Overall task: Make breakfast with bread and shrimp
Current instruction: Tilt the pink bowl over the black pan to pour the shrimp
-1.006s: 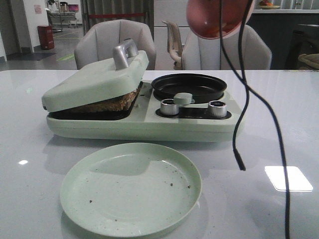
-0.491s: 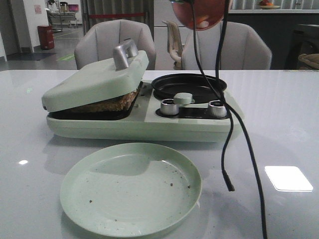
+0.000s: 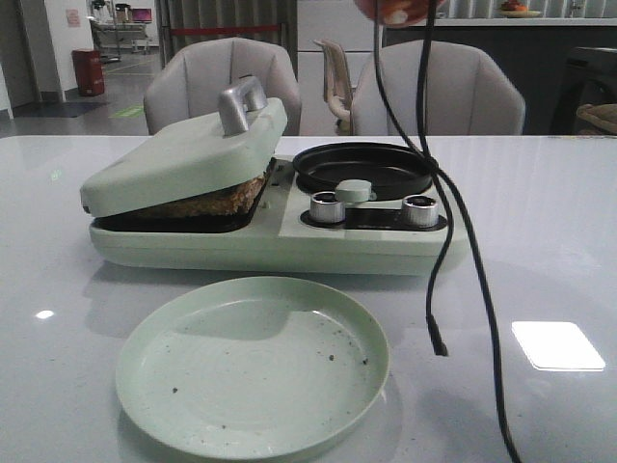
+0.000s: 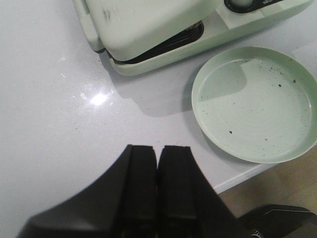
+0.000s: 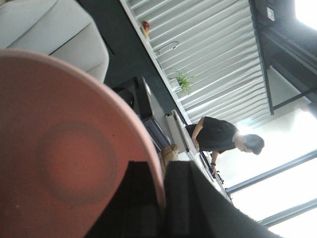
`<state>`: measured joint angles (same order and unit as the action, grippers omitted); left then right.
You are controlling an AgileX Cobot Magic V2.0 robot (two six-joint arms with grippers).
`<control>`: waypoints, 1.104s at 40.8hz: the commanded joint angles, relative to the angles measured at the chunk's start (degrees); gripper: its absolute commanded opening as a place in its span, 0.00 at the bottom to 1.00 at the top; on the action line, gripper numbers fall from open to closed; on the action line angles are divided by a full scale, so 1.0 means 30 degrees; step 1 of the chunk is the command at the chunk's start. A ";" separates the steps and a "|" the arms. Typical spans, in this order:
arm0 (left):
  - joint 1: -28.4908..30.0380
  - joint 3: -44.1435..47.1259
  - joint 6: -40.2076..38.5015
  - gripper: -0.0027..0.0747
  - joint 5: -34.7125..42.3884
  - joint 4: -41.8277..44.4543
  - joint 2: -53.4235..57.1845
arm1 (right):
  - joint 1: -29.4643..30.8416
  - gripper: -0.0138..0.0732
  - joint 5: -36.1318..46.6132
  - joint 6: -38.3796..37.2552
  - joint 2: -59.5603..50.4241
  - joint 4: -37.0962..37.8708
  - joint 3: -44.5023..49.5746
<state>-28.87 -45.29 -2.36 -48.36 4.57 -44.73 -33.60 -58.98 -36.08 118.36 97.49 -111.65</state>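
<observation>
Toasted bread (image 3: 207, 201) lies in the pale green breakfast maker (image 3: 270, 246), pressed under its half-lowered lid (image 3: 188, 154). The maker's round black pan (image 3: 366, 166) has nothing in it. High over that pan, at the front view's top edge, shows the rim of a pink plate (image 3: 386, 8) with a pale orange piece, probably the shrimp (image 3: 395, 15), on it. My right gripper (image 5: 162, 168) is shut on that pink plate's (image 5: 64, 163) rim, and the plate is tilted. My left gripper (image 4: 158, 148) is shut on nothing, above the bare table left of the maker (image 4: 148, 29).
An empty green plate (image 3: 253, 365) with dark crumbs sits in front of the maker, near the table's front edge (image 4: 237, 178). Two black cables (image 3: 439, 241) hang down from the right arm across the pan and knobs (image 3: 421, 209). Chairs stand behind the table.
The pink plate has moved left and upward, now almost out of the top of the front view. The hanging cables swung left with it. Maker and green plate are unmoved.
</observation>
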 commanded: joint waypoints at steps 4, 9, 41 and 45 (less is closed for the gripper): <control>-0.0077 -0.0551 -0.0191 0.18 0.1396 0.0095 0.0031 | 0.0010 0.21 -0.0490 0.0060 -0.0973 0.1652 -0.0569; -0.0077 -0.0551 -0.0191 0.18 0.1472 0.0095 0.0031 | -0.0029 0.21 -0.0934 0.0988 0.0062 0.1829 0.0087; -0.0077 -0.0551 -0.0191 0.18 0.1624 0.0142 0.0031 | -0.0869 0.21 -0.0742 -0.0441 0.0024 -0.0525 0.0840; -0.0077 -0.0551 -0.0191 0.18 0.1661 0.0142 0.0031 | -0.0742 0.21 -0.1799 0.1008 0.0577 0.1870 0.1294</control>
<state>-28.87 -45.29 -2.36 -47.65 4.66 -44.73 -36.37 -60.84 -34.23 122.42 94.91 -107.43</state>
